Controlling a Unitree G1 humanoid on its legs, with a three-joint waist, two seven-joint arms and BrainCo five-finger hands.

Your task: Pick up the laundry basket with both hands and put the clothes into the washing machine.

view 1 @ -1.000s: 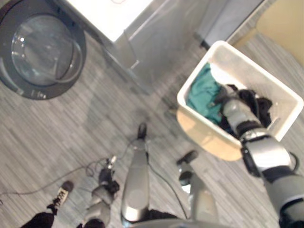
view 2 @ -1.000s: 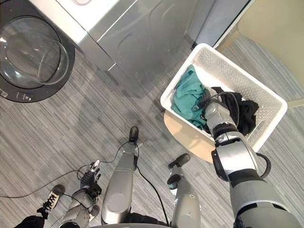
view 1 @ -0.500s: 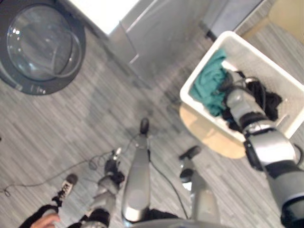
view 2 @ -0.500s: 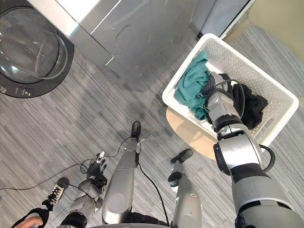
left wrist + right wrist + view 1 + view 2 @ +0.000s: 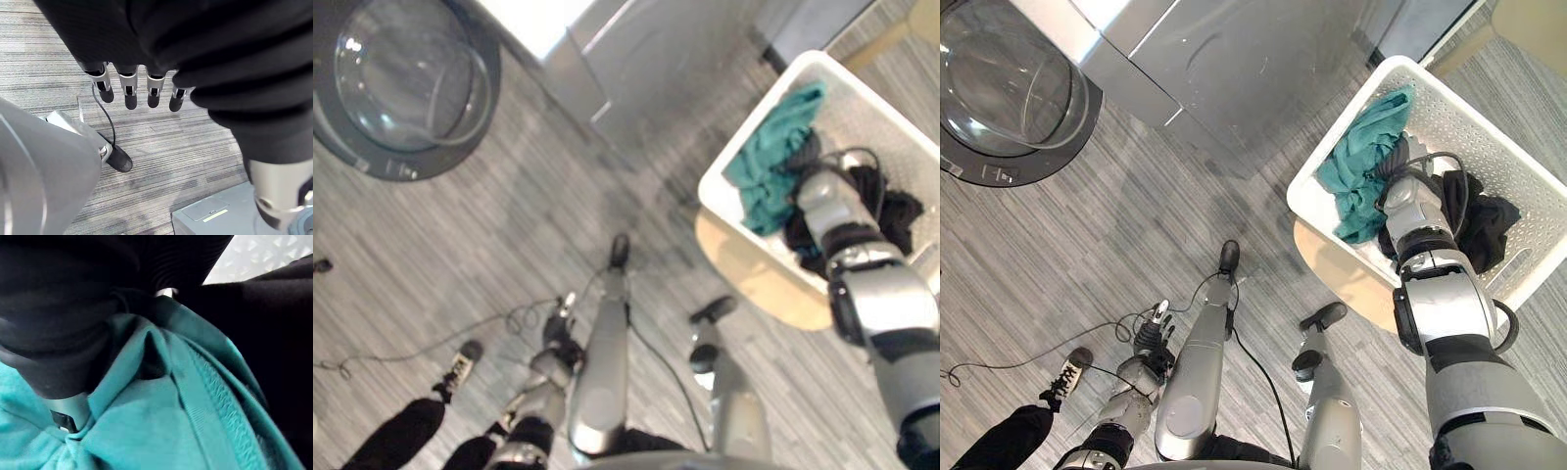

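The white perforated laundry basket (image 5: 1340, 128) stands on a wooden chair at the right, holding a teal garment (image 5: 1361, 166) and black clothes (image 5: 1489, 215). My right hand (image 5: 1400, 178) reaches down into it between the two. In the right wrist view the teal garment (image 5: 161, 426) is bunched in folds around the hand (image 5: 68, 308), and a silver finger (image 5: 68, 413) digs into the cloth. My left hand (image 5: 1151, 338) hangs low at my left side with straight fingers (image 5: 129, 93) over the bare floor, holding nothing.
The washing machine's round glass door (image 5: 1009, 88) lies open at the upper left, beside the machine's grey body (image 5: 1234, 59). The chair's round wooden seat (image 5: 1342, 279) sticks out under the basket. A person's shoe (image 5: 1067, 370) and dark leg (image 5: 999, 446) are at the lower left.
My right hand's fingers have curled into the teal garment, which now stretches up toward the basket's far corner. The camera has shifted. The person's leg has come further in.
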